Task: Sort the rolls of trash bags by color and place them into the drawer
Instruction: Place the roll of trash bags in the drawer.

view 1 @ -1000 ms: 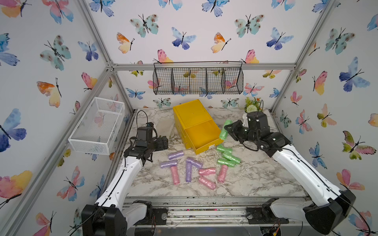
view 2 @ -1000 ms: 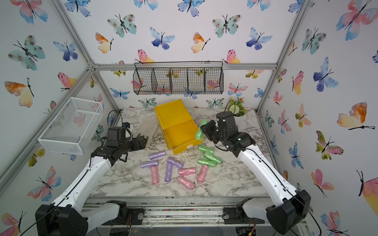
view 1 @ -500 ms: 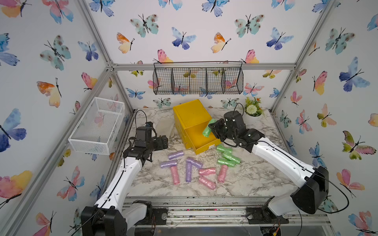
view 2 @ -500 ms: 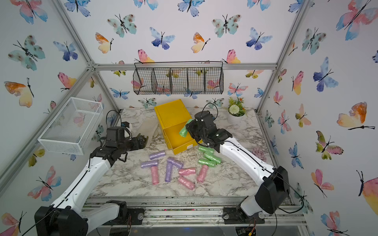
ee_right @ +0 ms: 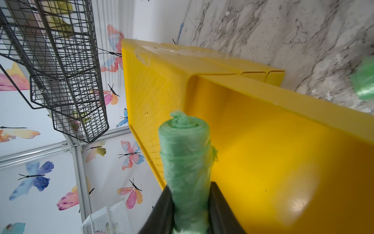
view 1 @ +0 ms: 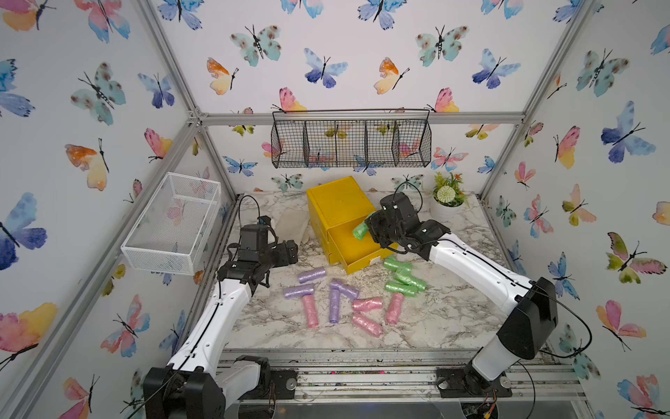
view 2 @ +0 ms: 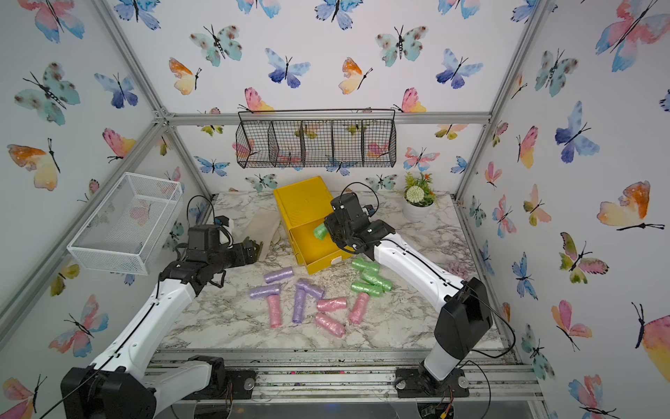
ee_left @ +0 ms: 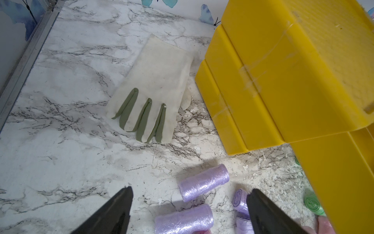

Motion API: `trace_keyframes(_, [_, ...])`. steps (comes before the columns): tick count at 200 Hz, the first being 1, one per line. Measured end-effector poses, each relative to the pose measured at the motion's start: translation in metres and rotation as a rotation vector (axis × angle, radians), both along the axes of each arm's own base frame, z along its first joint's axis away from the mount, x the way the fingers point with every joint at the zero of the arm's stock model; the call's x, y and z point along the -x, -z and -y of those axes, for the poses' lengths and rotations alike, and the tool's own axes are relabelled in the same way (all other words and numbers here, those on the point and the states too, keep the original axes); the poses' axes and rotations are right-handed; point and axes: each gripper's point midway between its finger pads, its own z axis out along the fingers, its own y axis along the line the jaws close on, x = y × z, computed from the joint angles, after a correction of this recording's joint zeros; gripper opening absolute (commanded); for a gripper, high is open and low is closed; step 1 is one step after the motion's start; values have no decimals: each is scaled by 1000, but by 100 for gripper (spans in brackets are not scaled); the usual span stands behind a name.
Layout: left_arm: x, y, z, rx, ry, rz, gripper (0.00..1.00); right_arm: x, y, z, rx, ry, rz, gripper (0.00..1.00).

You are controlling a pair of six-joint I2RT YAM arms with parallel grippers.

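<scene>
Right pincer (ee_right: 191, 187) clamps the green roll (ee_right: 185, 154) between its jaws over the drawer (ee_right: 303, 105).

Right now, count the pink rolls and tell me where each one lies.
4 pink rolls, all on the table: leftmost pink roll, middle pink roll, front pink roll, and right pink roll beside the green rolls. None seems hidden.

Readable text, brands, numbers: none I can make out. One pale label (view 1: 376, 258), mid-frame on the yellow drawer (view 1: 357, 267) front: illegible.
</scene>
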Motion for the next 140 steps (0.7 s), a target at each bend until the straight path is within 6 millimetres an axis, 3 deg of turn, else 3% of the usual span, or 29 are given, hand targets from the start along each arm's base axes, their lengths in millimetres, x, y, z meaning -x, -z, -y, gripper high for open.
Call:
trace_keyframes(70, [0,-1,-2,3,-3,4,93,-11,43,-9,50,18,-71,29])
trace_keyframes(140, [0,-3,-2,5,-3,8,94,-26,35,-19,38,25,-50,33])
